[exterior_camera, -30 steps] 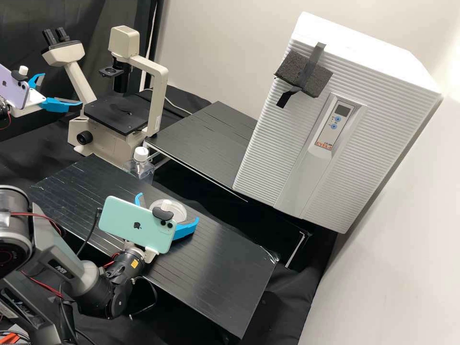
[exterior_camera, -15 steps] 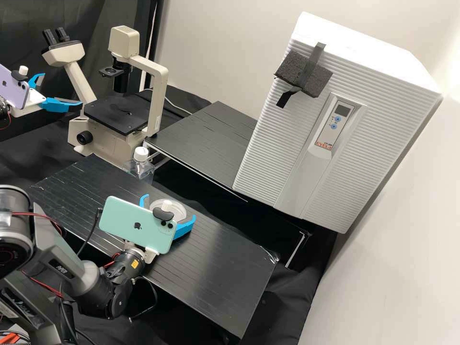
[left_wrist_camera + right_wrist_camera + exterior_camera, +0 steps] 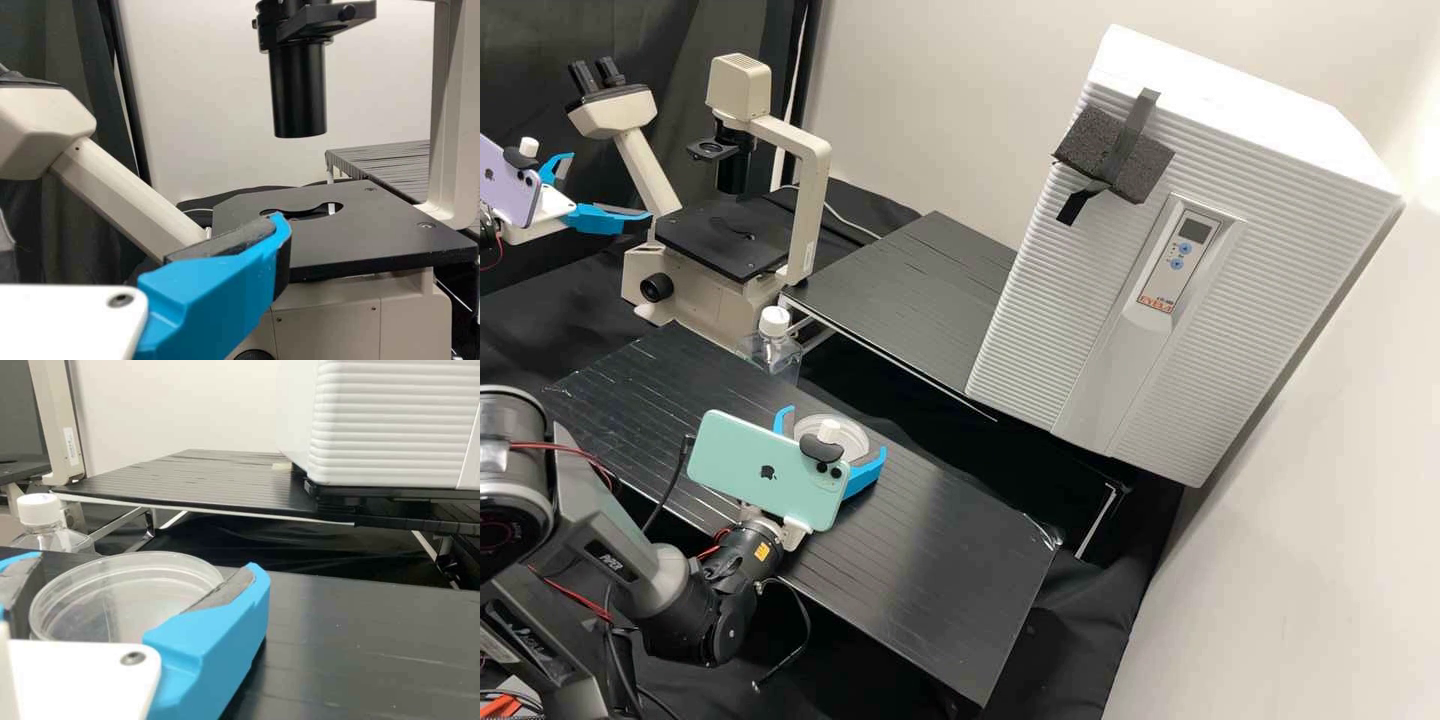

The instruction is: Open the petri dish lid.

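1. The two blue fingers of the right gripper (image 3: 835,433) are closer together than a second ago. They have squeezed in on the round, see-through petri dish (image 3: 856,440). A thin black cord (image 3: 802,650) under that arm hangs lower at its end now.
2. The dish is at the near black table (image 3: 960,570), close to its far edge. I can't tell if the fingers hold just the lid or the bottom too.
3. Past the far edge stands a clear bottle (image 3: 775,355) with a white cap. A big cream microscope (image 3: 805,210) is at the far left, with a flat black top.
4. A second black table (image 3: 910,290) is farther back. A big white box (image 3: 1280,250) with bumpy lines is on the right, with a dark foam pad (image 3: 1135,165) taped on. The wall (image 3: 930,90) is pale, and a dark curtain (image 3: 680,70) hangs at the far left.
5. The right arm reaches in from the near left, a mint green phone (image 3: 765,470) on its wrist.
6. The left gripper (image 3: 608,186) is up beside the microscope, fingers wide apart, with nothing between them. Its phone (image 3: 508,190) is purple.
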